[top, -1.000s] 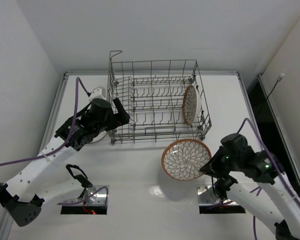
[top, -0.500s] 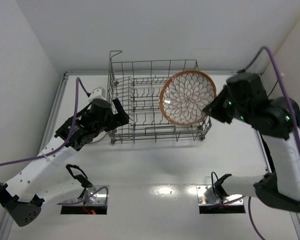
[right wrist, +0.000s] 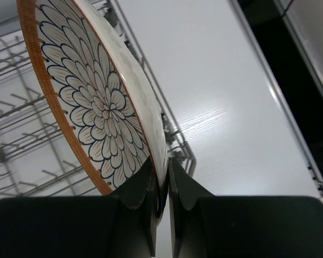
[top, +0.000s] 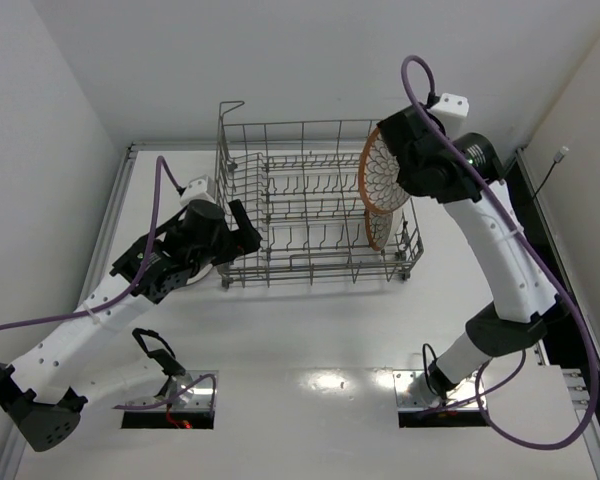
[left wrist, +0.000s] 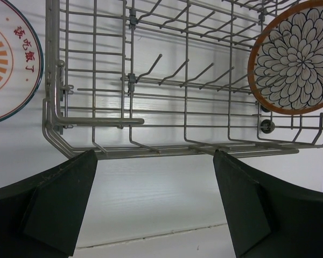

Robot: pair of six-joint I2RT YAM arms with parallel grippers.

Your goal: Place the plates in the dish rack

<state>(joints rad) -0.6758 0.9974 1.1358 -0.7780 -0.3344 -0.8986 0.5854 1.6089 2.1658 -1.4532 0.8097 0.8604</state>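
The grey wire dish rack [top: 310, 205] stands mid-table. My right gripper [top: 394, 170] is shut on the rim of a brown-rimmed petal plate [top: 373, 170], held on edge above the rack's right end; the right wrist view shows the fingers [right wrist: 145, 185] pinching the plate [right wrist: 91, 102] over the rack wires [right wrist: 175, 131]. A second petal plate [top: 379, 232] stands in the rack below it. My left gripper [top: 242, 226] is open and empty at the rack's left front corner [left wrist: 91, 121]. The white sunburst plate [left wrist: 5, 59] lies flat left of the rack. One petal plate [left wrist: 296, 56] shows at the rack's far end.
A small white box [top: 196, 186] is mounted on my left wrist by the rack's left side. White walls close in the table at the left and back. A dark gap [top: 515, 205] runs along the table's right edge.
My right arm has lifted the petal plate from in front of the rack up over its right end and turned it on edge. My left arm has barely moved.
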